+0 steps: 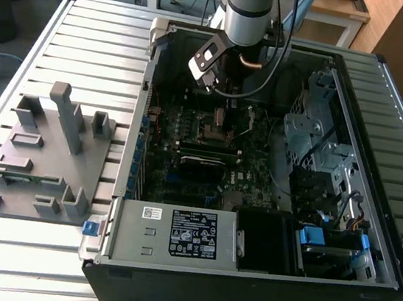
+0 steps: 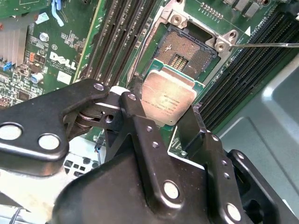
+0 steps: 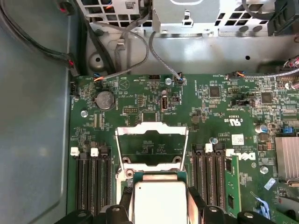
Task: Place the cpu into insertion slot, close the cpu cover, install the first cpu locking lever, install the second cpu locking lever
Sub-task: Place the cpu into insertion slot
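Pinching the cpu with the black gripper, closest to the lens in the second wrist view, and pressing its fingers against two opposite edges of the chip. Holding the cpu with its dull silver top facing up and showing several faint lines of engraved print. Hanging it over the near edge of the insertion slot, partly overlapping and not seated, leaving most of the dark contact field bare inside the silver rim. Locating one thin bright locking lever beside a corner of the slot. Locating long black memory slots on both sides of the slot. Showing white printed lettering on the green motherboard next to them.

Showing the cpu cover in the first wrist view, standing open on its hinge just beyond the cpu and exposing the board through its square window. Locating a round coin cell and a white board sticker with print near the cover.

Showing the grey arm in the exterior view, reaching down into the open computer case laid on a slatted metal surface. Locating a black-and-white rating label and a smaller white sticker near the case's front edge. Locating a grey fixture plate on the surface at the exterior view's left.
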### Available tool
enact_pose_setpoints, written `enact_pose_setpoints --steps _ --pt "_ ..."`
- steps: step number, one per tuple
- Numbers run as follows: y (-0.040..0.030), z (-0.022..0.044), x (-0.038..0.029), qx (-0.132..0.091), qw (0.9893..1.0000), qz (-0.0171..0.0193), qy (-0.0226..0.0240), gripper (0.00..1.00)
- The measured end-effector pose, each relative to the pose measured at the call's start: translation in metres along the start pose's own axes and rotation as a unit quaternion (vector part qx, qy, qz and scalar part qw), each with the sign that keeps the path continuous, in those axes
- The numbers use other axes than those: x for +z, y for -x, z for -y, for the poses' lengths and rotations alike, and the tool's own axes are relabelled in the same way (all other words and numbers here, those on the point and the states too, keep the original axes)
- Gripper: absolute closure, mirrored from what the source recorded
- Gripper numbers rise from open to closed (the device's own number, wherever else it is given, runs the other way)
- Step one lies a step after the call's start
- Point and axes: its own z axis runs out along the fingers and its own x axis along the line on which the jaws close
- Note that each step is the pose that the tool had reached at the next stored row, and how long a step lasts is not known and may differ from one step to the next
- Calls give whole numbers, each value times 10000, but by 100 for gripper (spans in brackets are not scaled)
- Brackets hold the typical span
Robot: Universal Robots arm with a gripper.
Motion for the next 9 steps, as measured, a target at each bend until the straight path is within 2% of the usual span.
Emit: enact_pose_setpoints --steps 3,5,6,9 --pt "-1 1 8 2 10000 -11 1 46" --pt "-1 3 13 6 10000 -59 -2 46" --pt "-2 4 15 7 10000 -69 -2 46" --pt "-2 3 15 7 10000 -70 -2 46"
